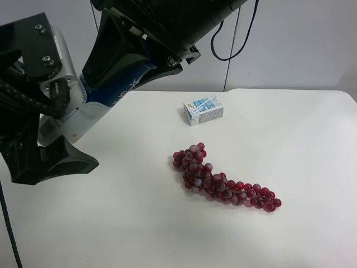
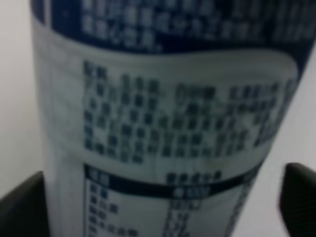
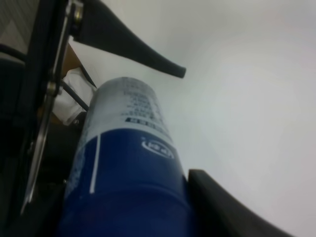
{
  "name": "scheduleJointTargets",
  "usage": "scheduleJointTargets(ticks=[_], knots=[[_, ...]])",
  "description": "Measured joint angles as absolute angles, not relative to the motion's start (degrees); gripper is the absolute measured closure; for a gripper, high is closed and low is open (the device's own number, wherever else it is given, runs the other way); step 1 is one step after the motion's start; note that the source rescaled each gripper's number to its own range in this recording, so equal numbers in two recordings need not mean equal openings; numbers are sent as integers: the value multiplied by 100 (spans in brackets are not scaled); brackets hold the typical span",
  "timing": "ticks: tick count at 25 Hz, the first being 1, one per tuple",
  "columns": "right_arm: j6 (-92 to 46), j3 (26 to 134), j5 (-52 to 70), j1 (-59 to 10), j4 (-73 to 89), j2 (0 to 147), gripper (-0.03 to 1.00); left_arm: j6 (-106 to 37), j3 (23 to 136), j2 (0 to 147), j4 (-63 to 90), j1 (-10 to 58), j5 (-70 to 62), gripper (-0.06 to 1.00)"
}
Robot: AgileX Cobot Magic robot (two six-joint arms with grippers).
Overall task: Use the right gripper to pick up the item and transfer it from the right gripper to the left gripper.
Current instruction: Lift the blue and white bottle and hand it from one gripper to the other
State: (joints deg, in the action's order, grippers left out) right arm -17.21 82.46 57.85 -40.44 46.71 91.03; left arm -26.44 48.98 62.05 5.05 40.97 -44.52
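The bottle [image 1: 117, 84], with a blue-and-white label and a whitish base, hangs tilted above the table's far corner at the exterior high view's left. My right gripper [image 1: 136, 64] is shut on its blue upper part; the right wrist view shows the bottle [image 3: 128, 163] between that gripper's [image 3: 187, 123] black fingers [image 3: 148, 54]. My left gripper [image 1: 72, 120], with the grey screwed plate, is open around the bottle's whitish lower end. In the left wrist view the label [image 2: 168, 123] fills the picture, and the left gripper [image 2: 163, 207] shows a small gap beside one finger [image 2: 298, 197].
A small blue-white carton [image 1: 203, 110] lies at the back middle of the white table [image 1: 290, 145]. A red grape bunch [image 1: 223, 178] lies in the middle, running toward the front at the view's right. A black cable hangs against the back wall.
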Motion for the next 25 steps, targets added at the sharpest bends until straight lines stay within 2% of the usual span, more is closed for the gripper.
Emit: scheduleJointTargets(ticks=[1,2,5,14,15,17,19,21,25], knots=[[-1721,8246,5785,-4044,4671,9103,95,-2644,4898,6205,505,4097,-4452,23],[-1721,8246,5802,-4044,4678,9103,95,-2644,4898,6205,505,4097,-4448,39],[-1721,8246,5887,-4044,4704,9103,95,-2695,4898,6205,396,4097,-4434,94],[-1722,8246,5840,-4044,4673,9103,94,-2754,4898,6210,405,4116,-4427,93],[-1722,8246,5809,-4044,4612,9099,84,-2754,4898,6210,405,4116,-4427,93],[-1730,8256,5753,-4044,4396,9084,36,-2731,4898,6236,429,4116,-4458,93],[-1735,8258,5753,-4044,4176,9084,12,-2726,4898,6252,424,4116,-4475,93],[-1735,8258,5769,-4044,4030,9084,2,-2726,4898,6252,424,4116,-4475,93],[-1735,8270,6028,-4044,3972,9084,-2,-2721,4898,6252,424,4116,-4475,93]])
